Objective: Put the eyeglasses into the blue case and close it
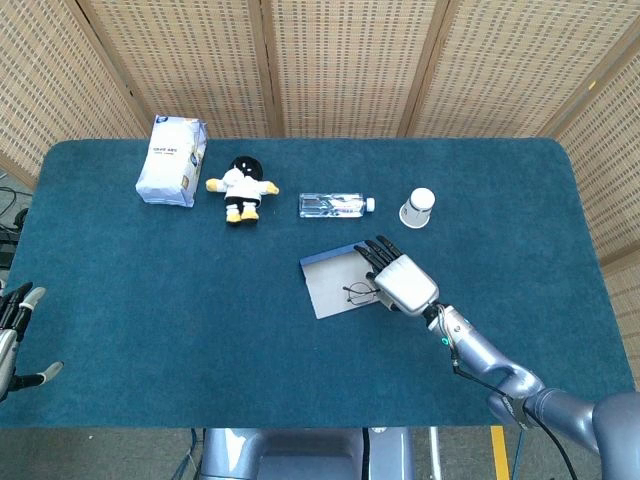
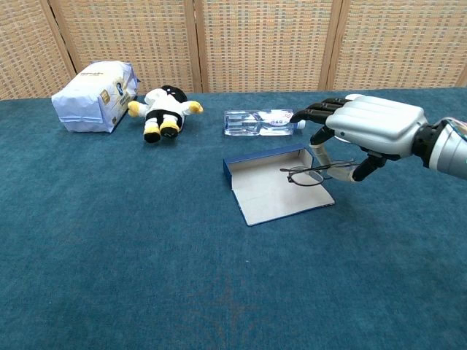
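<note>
The blue case [image 1: 338,283] [image 2: 277,191] lies open on the table, its pale lining up. My right hand [image 1: 401,282] [image 2: 372,125] hovers over the case's right end and pinches the eyeglasses [image 1: 359,293] [image 2: 306,175], which hang lifted above the lining. My left hand [image 1: 14,335] shows only in the head view, at the table's near left edge, with its fingers apart and holding nothing.
Along the back stand a white bag [image 1: 172,160] [image 2: 96,97], a plush toy [image 1: 241,187] [image 2: 164,111], a lying water bottle [image 1: 335,205] [image 2: 261,121] and an upturned paper cup [image 1: 418,208], mostly hidden behind my right hand in the chest view.
</note>
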Robot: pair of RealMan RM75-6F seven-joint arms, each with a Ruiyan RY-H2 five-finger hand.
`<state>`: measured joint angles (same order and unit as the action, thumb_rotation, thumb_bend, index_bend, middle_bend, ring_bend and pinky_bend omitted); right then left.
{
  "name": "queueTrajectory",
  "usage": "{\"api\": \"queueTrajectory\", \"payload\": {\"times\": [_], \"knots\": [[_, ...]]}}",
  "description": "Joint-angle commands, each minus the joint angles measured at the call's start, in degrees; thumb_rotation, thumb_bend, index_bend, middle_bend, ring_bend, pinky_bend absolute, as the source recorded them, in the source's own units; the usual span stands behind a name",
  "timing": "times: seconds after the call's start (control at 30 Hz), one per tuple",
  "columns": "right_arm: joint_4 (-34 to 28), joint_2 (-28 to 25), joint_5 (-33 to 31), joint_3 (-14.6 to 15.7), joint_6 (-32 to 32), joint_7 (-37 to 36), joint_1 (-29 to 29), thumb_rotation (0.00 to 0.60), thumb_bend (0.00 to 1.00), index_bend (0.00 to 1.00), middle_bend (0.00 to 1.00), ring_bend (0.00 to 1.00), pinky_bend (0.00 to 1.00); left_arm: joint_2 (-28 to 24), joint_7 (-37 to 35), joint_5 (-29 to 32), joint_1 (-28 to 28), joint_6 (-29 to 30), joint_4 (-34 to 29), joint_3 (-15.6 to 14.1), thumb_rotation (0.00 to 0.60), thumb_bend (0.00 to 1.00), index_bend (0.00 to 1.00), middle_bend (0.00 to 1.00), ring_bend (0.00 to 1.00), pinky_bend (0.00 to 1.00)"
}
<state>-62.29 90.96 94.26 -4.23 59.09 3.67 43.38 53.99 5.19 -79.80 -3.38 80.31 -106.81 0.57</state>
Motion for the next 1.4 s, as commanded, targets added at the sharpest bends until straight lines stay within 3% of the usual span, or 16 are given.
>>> {"api": "queueTrajectory", "payload": {"times": [0.03, 0.43, 1.4], "knots": [[-0.1, 1.2, -2.4, -1.8, -3.3, 2.3, 2.1, 0.6, 0.56, 0.59, 0.08, 0.0, 0.06, -0.3, -0.8, 0.5, 0.0, 0.0, 0.2, 0.3, 0.6, 0.12, 0.0, 0.0, 0.0, 0.0], [3.3, 7.3, -7.0, -4.3, -10.3, 7.8, 7.1, 0.6, 0.56, 0.59, 0.08, 0.0, 0.06, -1.0, -2.5, 2.7, -1.0, -2.2, 0.9, 1.0, 0.6, 0.12, 0.0, 0.0, 0.0, 0.0], [17.8, 17.1, -13.7, -7.0, -15.1, 13.0, 13.2, 0.6, 0.56, 0.59, 0.08, 0.0, 0.06, -1.6, -4.2, 6.1, -2.3, -4.7, 1.4, 1.9, 0.6, 0.13, 0.0, 0.0, 0.0, 0.0]]}}
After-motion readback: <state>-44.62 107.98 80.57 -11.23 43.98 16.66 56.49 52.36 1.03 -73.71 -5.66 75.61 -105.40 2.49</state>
